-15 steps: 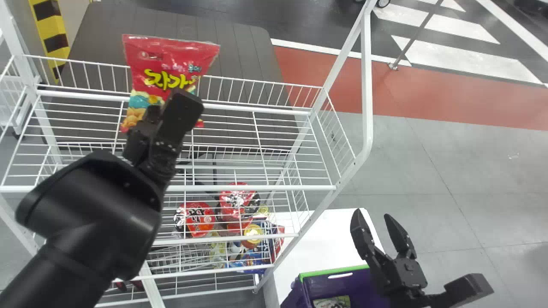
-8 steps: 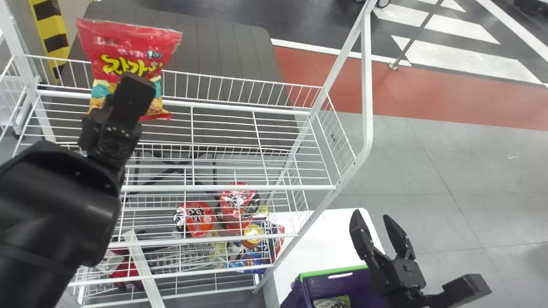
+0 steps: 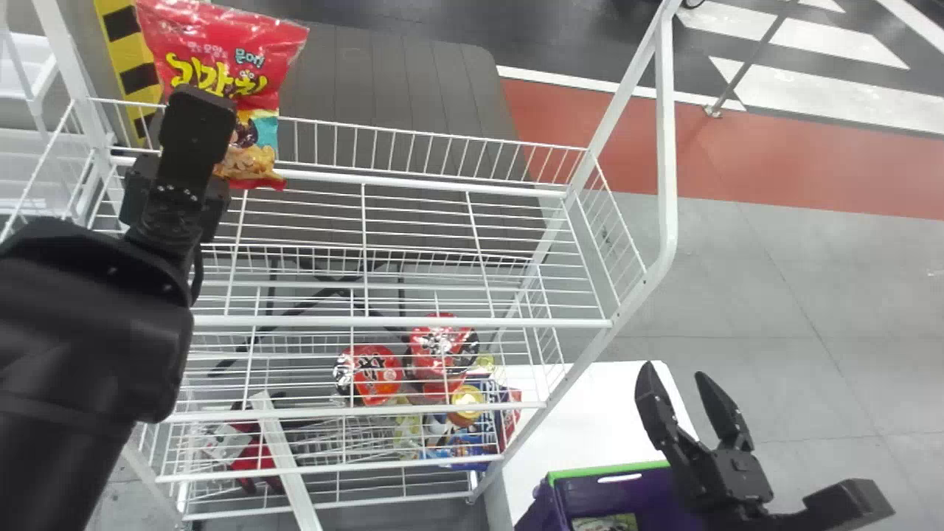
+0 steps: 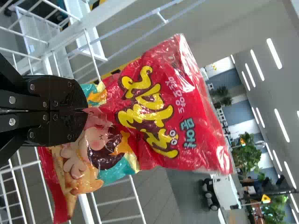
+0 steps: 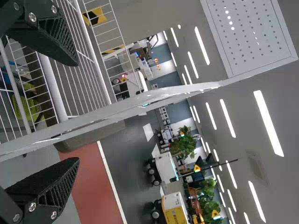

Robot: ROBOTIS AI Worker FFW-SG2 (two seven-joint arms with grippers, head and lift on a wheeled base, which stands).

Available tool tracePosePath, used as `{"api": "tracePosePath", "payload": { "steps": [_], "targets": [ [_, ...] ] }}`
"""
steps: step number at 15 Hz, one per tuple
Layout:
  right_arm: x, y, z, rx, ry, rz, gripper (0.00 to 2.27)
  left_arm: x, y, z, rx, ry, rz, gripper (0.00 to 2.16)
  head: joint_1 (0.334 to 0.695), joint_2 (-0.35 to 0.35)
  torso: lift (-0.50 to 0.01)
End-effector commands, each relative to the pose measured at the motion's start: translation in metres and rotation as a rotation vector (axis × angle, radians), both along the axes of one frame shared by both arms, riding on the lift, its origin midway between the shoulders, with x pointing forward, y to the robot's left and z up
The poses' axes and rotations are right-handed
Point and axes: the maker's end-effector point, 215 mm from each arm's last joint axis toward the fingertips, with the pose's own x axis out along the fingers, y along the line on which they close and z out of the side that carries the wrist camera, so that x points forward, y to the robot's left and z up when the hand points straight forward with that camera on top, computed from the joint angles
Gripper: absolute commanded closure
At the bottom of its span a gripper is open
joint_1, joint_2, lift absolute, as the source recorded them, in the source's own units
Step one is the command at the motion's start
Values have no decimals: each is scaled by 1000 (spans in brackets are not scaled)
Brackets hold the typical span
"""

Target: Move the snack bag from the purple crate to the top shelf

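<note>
In the head view, my left gripper (image 3: 195, 125) is over the left part of the white wire top shelf (image 3: 413, 321), shut on the red snack bag (image 3: 254, 59). The left wrist view has the left gripper (image 4: 84, 109) pinching the lower part of the snack bag (image 4: 187, 107). My right gripper (image 3: 682, 383) hangs open above the purple crate (image 3: 582, 498), right of the rack. Its spread fingers frame the rack's edge in the right wrist view, with nothing held by the right gripper (image 5: 70, 112).
Red noodle cups (image 3: 369, 375) and other packages lie on a lower shelf. A white table (image 3: 590, 420) carries the crate. The rack's slanted white post (image 3: 666, 147) rises between the shelf and my right arm.
My left arm carried the snack bag leftward over the shelf, and the bag now hangs near the left end. The head view has shifted slightly, moving the rack right in it.
</note>
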Motion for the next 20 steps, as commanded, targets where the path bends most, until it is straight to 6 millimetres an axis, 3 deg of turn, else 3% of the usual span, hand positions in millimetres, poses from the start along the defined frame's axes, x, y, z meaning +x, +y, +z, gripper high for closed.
{"api": "tracePosePath", "payload": {
  "steps": [1, 12, 16, 20],
  "targets": [
    [4, 5, -1, 2, 0, 7, 93, -1, 5, -2, -9, -3, 9, 1814, 695, -265, 0],
    [18, 15, -11, 3, 11, 17, 97, -21, 31, -31, -27, 24, 48, 1814, 695, -215, 0],
    [19, 14, -17, 13, 17, 15, 97, -24, 33, -33, -20, 25, 55, 1814, 695, -208, 0],
    [19, 15, -21, 20, 21, 17, 97, -28, 49, -32, 66, 10, 96, 1814, 695, -202, 0]
  ]
}}
